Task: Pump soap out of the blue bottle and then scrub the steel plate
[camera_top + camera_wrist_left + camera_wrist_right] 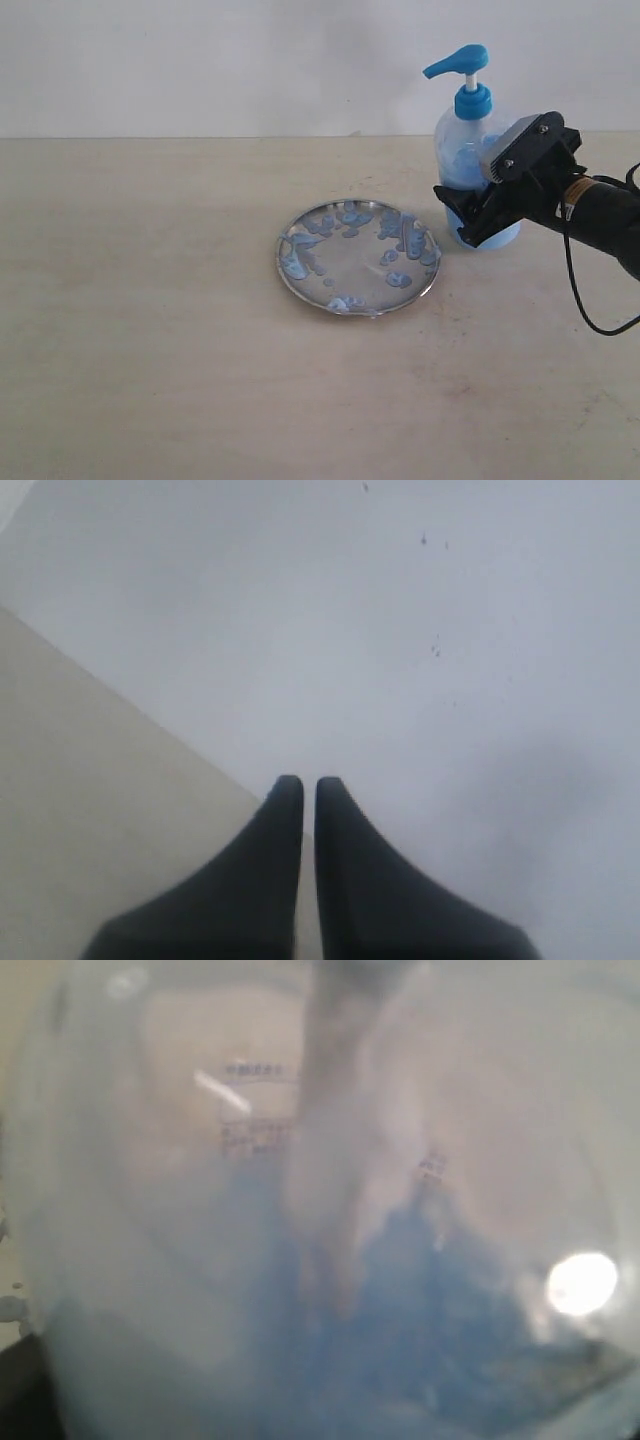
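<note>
The blue bottle stands upright on the table at the right, pump head up, with its spout pointing left. Light blue soap shows through its clear wall. My right gripper reaches in from the right, and its black fingers clasp the bottle's lower body. The right wrist view is filled by the blurred bottle and soap, so the fingers are hidden there. The steel plate lies flat left of the bottle, dotted with pale-blue soap blobs. My left gripper is shut on nothing, facing a pale wall.
The beige table stretches wide to the left and in front of the plate. A white wall runs along its far edge. A black cable hangs from the right arm. The left arm is outside the exterior view.
</note>
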You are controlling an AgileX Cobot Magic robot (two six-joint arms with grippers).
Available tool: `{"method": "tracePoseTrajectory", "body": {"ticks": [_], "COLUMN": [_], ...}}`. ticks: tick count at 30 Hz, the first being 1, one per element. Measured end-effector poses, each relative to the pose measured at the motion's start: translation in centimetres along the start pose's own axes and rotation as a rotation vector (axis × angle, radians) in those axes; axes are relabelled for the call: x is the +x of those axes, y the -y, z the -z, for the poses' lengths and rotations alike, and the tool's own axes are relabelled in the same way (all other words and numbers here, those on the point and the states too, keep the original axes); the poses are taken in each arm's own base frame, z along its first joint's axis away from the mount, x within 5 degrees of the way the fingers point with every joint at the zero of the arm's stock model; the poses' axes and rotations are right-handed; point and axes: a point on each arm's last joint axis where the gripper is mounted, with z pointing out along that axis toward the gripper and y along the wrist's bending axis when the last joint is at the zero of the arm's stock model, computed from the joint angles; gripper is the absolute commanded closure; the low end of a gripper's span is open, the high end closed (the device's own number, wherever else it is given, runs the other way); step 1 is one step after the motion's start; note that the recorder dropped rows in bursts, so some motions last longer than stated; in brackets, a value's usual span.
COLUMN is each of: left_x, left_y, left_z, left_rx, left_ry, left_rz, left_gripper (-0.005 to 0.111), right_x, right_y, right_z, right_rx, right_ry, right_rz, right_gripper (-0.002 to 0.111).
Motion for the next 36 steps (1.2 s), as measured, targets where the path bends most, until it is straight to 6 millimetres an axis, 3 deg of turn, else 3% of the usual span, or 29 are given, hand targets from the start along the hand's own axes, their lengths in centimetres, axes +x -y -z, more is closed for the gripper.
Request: {"method": "tracePoseTrajectory", "body": {"ticks": [3, 6, 9, 11, 12, 18, 25, 31, 36], "left_x": [-1.8, -1.0, 2.4, 4.3, 6.2, 11.9, 15.0, 17.6, 19.5], "left_y": [4.0, 9.3, 14.7, 17.4, 18.7, 24.2, 28.6, 29.8, 30.1], "left_z": [-4.9, -10.1, -14.0, -15.5, -16.3, -18.3, -20.2, -22.5, -23.2], "left_rx": [0.089, 0.270, 0.472, 0.567, 0.614, 0.858, 1.004, 1.029, 1.074], "left_ry": [-0.122, -0.173, -0.226, -0.237, -0.266, -0.261, -0.219, -0.245, -0.322], "left_rz": [-0.173, -0.376, -0.565, -0.635, -0.665, -0.696, -0.671, -0.645, -0.645], "left_gripper": [0.103, 0.103, 0.103, 0.103, 0.103, 0.103, 0.103, 0.103, 0.103], "right_x": [0.0, 0.0, -0.1, -0.2, -0.1, -0.2, -0.2, -0.2, -0.2], "right_y": [-0.1, 0.0, 0.2, 0.3, 0.3, 0.4, 0.4, 0.4, 0.4], "right_z": [0.0, -0.1, -0.2, -0.3, -0.3, -0.2, -0.2, -0.2, -0.2], "right_rx": [-0.002, -0.002, 0.000, -0.001, 0.000, 0.001, 0.001, 0.001, 0.001], "right_ry": [0.001, -0.002, -0.012, -0.021, -0.023, -0.023, -0.023, -0.023, -0.021], "right_rz": [0.003, 0.004, 0.014, 0.020, 0.019, 0.023, 0.023, 0.023, 0.023], "right_gripper": [0.107, 0.107, 0.107, 0.107, 0.107, 0.107, 0.107, 0.107, 0.107]}}
